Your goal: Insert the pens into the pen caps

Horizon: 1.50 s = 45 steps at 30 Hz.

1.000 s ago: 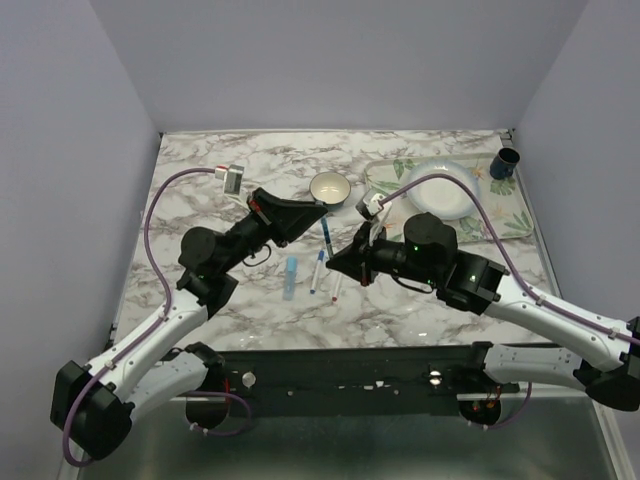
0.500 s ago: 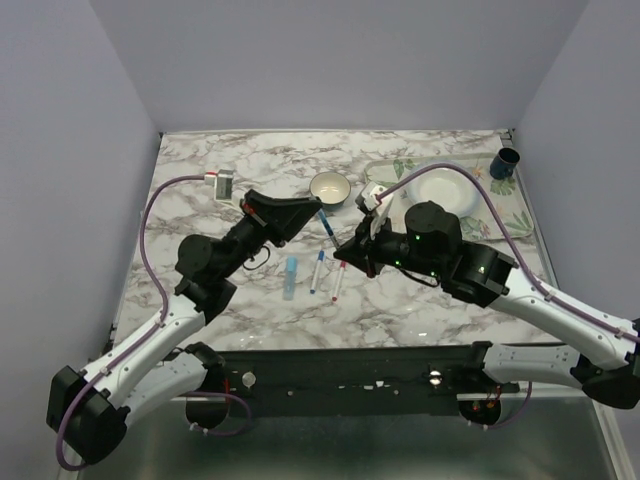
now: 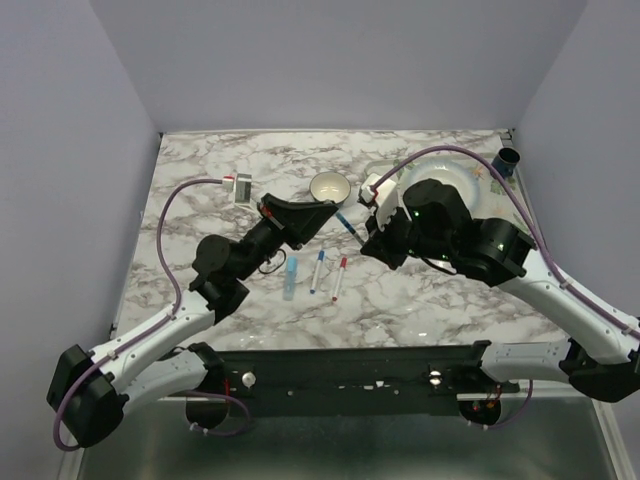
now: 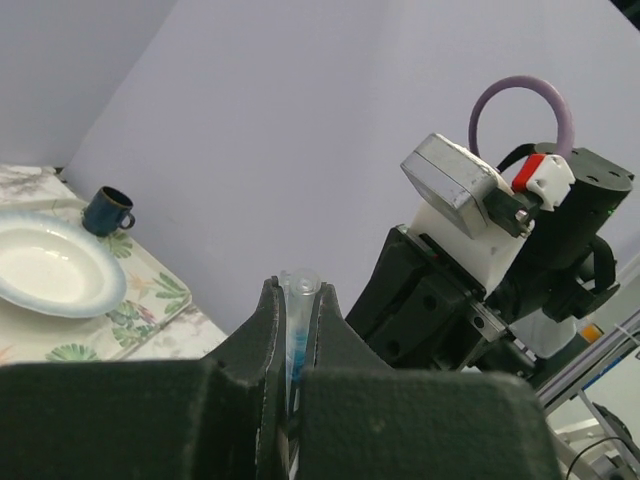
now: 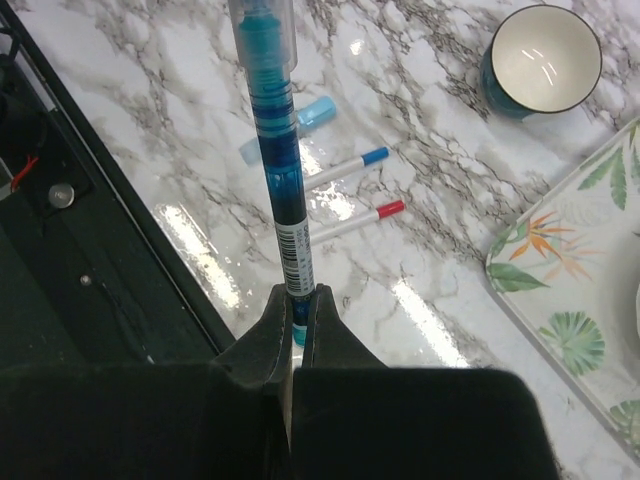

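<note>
My right claw pinches a blue pen by its labelled end; my left claw clamps a clear pen cap.

We're in a lab test cell: plain lilac walls box in the marble-print table on three sides, black mounting rail along its near edge.

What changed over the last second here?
The right gripper, shut on the blue pen, moved farther back and right, away from the loose pens; the left gripper, pinching its clear cap, shifted right with it. The loose pens and pale blue cap stayed put.
</note>
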Each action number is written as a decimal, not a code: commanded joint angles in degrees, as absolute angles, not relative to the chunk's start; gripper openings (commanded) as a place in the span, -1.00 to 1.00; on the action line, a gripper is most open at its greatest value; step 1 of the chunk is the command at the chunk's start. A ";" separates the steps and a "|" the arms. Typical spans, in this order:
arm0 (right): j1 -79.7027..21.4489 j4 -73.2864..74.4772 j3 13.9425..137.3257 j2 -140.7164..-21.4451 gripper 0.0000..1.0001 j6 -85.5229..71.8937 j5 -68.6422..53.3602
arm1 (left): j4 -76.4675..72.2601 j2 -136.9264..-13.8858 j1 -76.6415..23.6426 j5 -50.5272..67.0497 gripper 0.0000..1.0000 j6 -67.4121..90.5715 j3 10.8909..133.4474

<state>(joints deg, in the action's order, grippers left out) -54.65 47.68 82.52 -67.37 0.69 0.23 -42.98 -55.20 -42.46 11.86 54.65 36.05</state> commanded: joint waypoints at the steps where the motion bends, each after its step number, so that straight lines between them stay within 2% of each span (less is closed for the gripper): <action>1: -51.86 -6.75 89.13 -65.92 -0.99 -1.91 2.73 | -34.34 -58.27 -47.99 33.31 -1.00 57.82 29.01; 5: -51.15 -10.36 83.07 -64.51 -0.99 -6.58 2.19 | -44.45 -59.32 -48.34 36.12 -1.00 61.78 28.48; 9: -49.58 -11.16 83.14 -64.60 -0.99 -8.44 1.93 | -38.07 -59.85 -49.83 35.60 -1.00 57.94 29.79; 14: -48.87 -10.28 86.83 -65.39 -0.99 -6.16 2.46 | -40.43 -62.31 -50.54 37.00 -1.00 59.50 30.06; 16: -48.87 -11.59 85.70 -65.04 -0.99 -4.93 -3.22 | -41.22 -62.75 -50.45 37.70 -1.00 60.46 30.76; 18: -48.87 -11.16 82.63 -64.34 -0.99 -2.38 -14.61 | -41.57 -62.93 -50.45 38.84 -1.00 60.73 31.64; 21: -48.87 -10.20 77.55 -63.11 -0.99 -2.55 -19.42 | -41.05 -62.93 -50.36 40.60 -1.00 60.65 34.18; 25: -48.87 -10.81 70.60 -60.57 -0.99 -3.08 -17.06 | -35.69 -62.93 -50.01 40.52 -1.00 59.94 38.75; 34: -48.87 -11.51 63.29 -57.04 -0.96 -5.53 -10.02 | -20.32 -62.40 -48.96 37.80 -1.00 56.62 48.06; 40: -48.78 -11.95 57.84 -53.44 -0.93 -8.70 -6.42 | -13.10 -61.18 -45.89 36.38 -1.00 54.84 49.75; 43: -48.87 -11.08 55.90 -51.95 -0.43 -10.10 -4.66 | -11.08 -60.38 -43.42 36.30 -1.00 54.41 49.66; 44: -48.87 -10.29 55.46 -51.60 -0.13 -10.54 -4.31 | -10.47 -60.12 -42.29 36.30 -1.00 54.23 49.57; 45: -48.78 -9.94 55.02 -51.24 -0.03 -10.81 -3.78 | -10.20 -59.94 -41.84 36.30 -1.00 54.05 49.48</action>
